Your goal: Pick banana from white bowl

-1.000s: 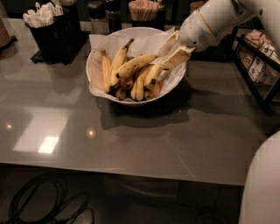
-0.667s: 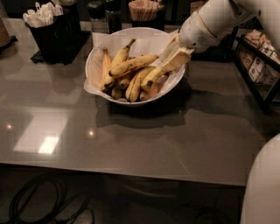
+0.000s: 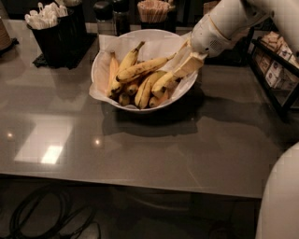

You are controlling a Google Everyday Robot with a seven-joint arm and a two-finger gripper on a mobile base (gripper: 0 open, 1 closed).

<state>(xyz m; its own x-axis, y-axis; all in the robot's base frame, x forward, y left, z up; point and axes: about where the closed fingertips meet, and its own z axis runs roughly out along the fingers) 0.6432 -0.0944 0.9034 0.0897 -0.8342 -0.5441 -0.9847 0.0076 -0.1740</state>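
Note:
The white bowl (image 3: 103, 56), lined with crinkled white paper, stands at the back middle of the grey table and holds several bananas. A plump yellow banana (image 3: 161, 82) with a dark blunt tip lies at the bowl's right side. A longer speckled banana (image 3: 140, 68) lies across the pile, and another (image 3: 129, 59) leans up with its stem raised. My gripper (image 3: 181, 70) reaches down from the upper right into the right side of the bowl. It sits right against the plump banana's upper end.
A black caddy of white cutlery (image 3: 51, 25) stands at the back left. Shakers (image 3: 112, 14) and a stick holder (image 3: 153, 10) stand behind the bowl. A dark rack of packets (image 3: 275, 70) is at the right. My white body (image 3: 280, 200) fills the lower right corner.
The gripper stays at the bowl's right side, barely moved. The bananas under it have shifted a little.

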